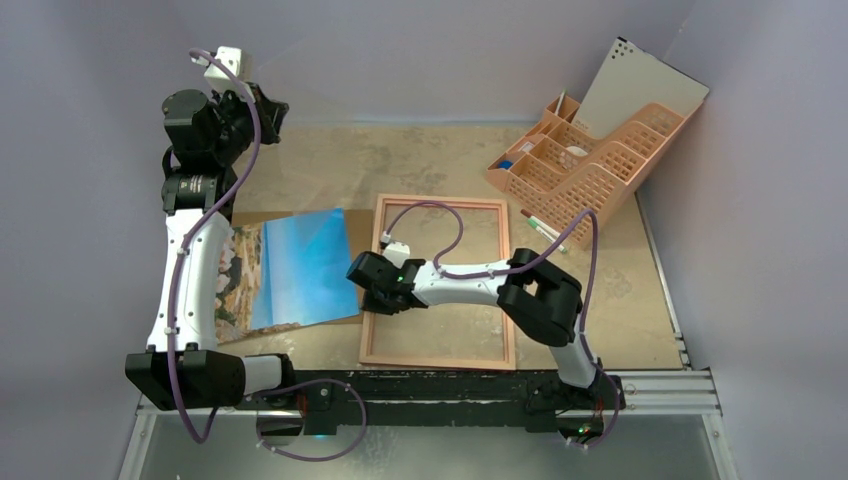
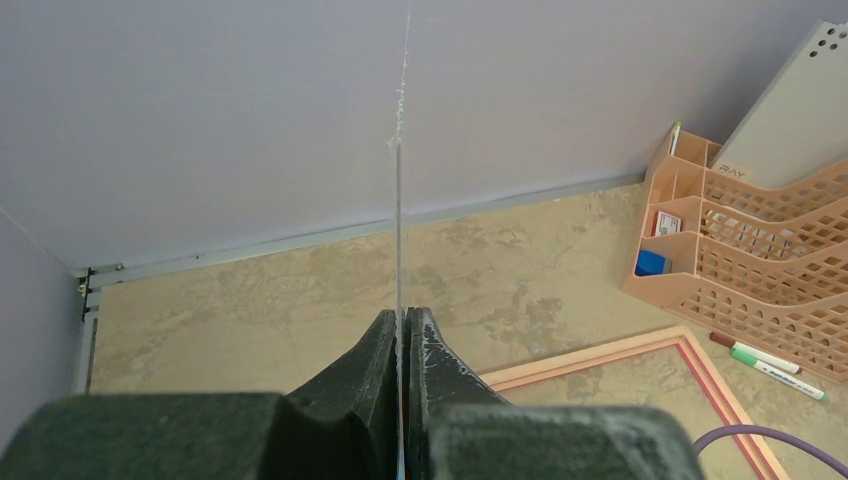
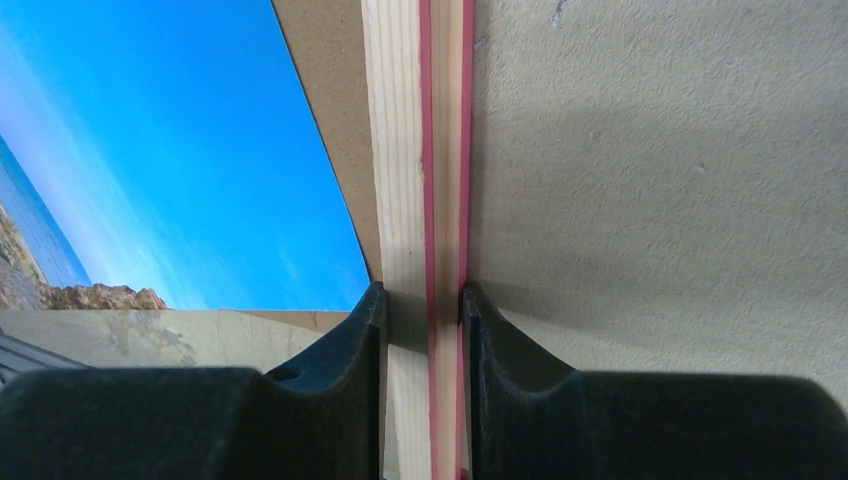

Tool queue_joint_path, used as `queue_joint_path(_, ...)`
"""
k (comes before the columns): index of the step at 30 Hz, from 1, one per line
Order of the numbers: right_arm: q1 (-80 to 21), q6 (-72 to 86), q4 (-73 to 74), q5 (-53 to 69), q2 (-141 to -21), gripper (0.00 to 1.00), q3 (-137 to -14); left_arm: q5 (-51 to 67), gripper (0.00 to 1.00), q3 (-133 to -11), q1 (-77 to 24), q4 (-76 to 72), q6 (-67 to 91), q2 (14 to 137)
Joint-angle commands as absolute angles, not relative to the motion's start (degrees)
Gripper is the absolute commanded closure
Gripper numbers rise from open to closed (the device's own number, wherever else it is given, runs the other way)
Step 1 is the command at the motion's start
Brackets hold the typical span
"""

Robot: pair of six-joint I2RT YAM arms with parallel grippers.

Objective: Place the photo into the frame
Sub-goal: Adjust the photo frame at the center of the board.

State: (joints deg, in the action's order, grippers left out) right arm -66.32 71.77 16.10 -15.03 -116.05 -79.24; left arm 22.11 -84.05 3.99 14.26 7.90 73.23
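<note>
Left of the frame (image 1: 440,358), just beside its left rail, the photo (image 1: 300,265) lies picture-up on a brown backing board (image 1: 262,216), which rests on the counter (image 1: 330,160). It looks light, thin and floppy, with a glossy face that fingers would likely slide on and mark, and it should crease if bent hard. Lying flat, it offers no easy bite, so I would take it by a corner or along an edge and slide it across rather than carry it by one end. The frame lies reverse up, pale wood with a pink line along its inner lip, and reads as stiff but slight. The right hand (image 3: 425,300) is grasping it, one finger on either side of the rail nearest the photo. The left hand (image 2: 400,318) is clenched, up toward the far left corner; a thin pale line rises from between its fingers, seen edge-on, and I cannot tell what it is. As for obstacles, the right arm (image 1: 470,285) lies across the frame's opening, and its hand sits on the very rail the photo must cross. The left arm (image 1: 195,270) passes over the photo's rocky end. A peach desk organiser (image 1: 600,170) stands at the far right, apart from the frame, with two pens (image 1: 545,230) lying near the frame's far right corner.
</note>
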Motion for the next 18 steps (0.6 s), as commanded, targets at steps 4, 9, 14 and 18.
queue_joint_path(4, -66.0, 73.2, 21.9, -20.3, -113.6, 0.68, -79.7, 23.6, 1.00, -85.8, 3.6, 10.6, 8.2, 72.4)
queue_joint_path(9, -65.6, 64.8, 14.9, -22.8, -106.1, 0.31, -78.6, 25.1, 1.00, -86.8, 3.7, 10.8, 8.8, 72.6)
queue_joint_path(14, -60.9, 54.7, 4.8, -17.2, -97.6, 0.24, -74.2, 28.2, 1.00, -87.8, 3.7, 10.2, 10.2, 72.9)
queue_joint_path(18, -55.2, 42.2, -3.2, -12.8, -90.7, 0.21, -69.7, 33.1, 1.00, -88.0, 3.6, 8.9, 12.5, 72.9)
